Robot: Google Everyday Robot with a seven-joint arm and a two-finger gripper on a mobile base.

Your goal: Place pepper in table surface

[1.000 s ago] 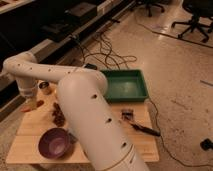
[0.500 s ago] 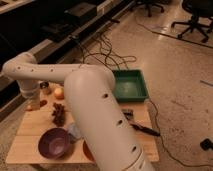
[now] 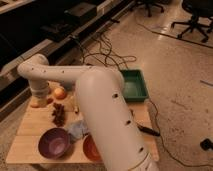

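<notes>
**Ana:** Camera view's got the big white arm (image 3: 107, 120) sweeping across the table surface (image 3: 30, 132). Its gripper (image 3: 38, 99) points down at the far left corner.

**Ben:** And the pepper (image 3: 36, 104)?

**Ana:** That orange sliver right under the gripper, low at the table's left edge. Touching the wood or just above it, I can't say. Whether the gripper is clamped on it or has let go, I cannot tell either, because the wrist hides that.

**Ben:** How would it handle, do you reckon?

**Ana:** Light, I'd say, slim and tapering. The skin is probably smooth, so a bit slippery, and firm enough that a modest squeeze shouldn't hurt it. Best hold is across the thicker middle, not the thin tip, or it could pivot. Being long and rounded, it might roll a little once it's set down.

**Ben:** Neighbours?

**Ana:** The round orange fruit (image 3: 60, 93) sits just beside it to the right. The dark bumpy cluster (image 3: 59, 114) is nearer us, then the purple bowl (image 3: 54, 142) and a pale crumpled cloth (image 3: 78, 129). The green tray (image 3: 133, 85) is well apart on the far right.

**Ben:** Any labels or brand names?

**Ana:** None I can read, not on the arm and not on anything on the table.
</notes>
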